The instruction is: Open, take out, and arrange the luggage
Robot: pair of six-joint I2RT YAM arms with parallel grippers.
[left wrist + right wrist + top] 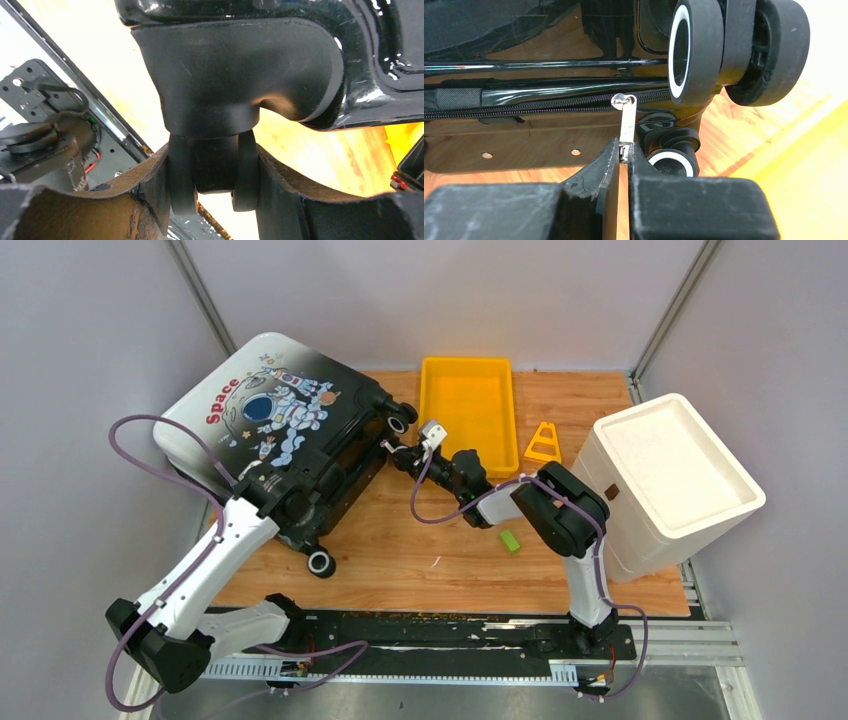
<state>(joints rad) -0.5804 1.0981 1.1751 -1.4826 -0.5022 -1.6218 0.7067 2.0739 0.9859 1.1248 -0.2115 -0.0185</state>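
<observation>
Black padded fingers of the right end effector are pinched tight on the silver zipper pull. The pull's slider sits on the zip of the luggage, just beside a white-rimmed twin wheel; left of the slider the teeth are parted. The left end effector stands about halfway open, its two fingers pressed against either side of another caster under the glossy black shell. Seen from above, the luggage lies closed at the far left of the wooden bench, astronaut side up and tilted, one corner against the left wall, so what it holds cannot be seen. Behind the right arm a yellow tray lies against the back edge. An orange triangular piece stands between the tray and a white foam box, which leans at the right edge. A small green block lies on the bench near the right arm's elbow.
</observation>
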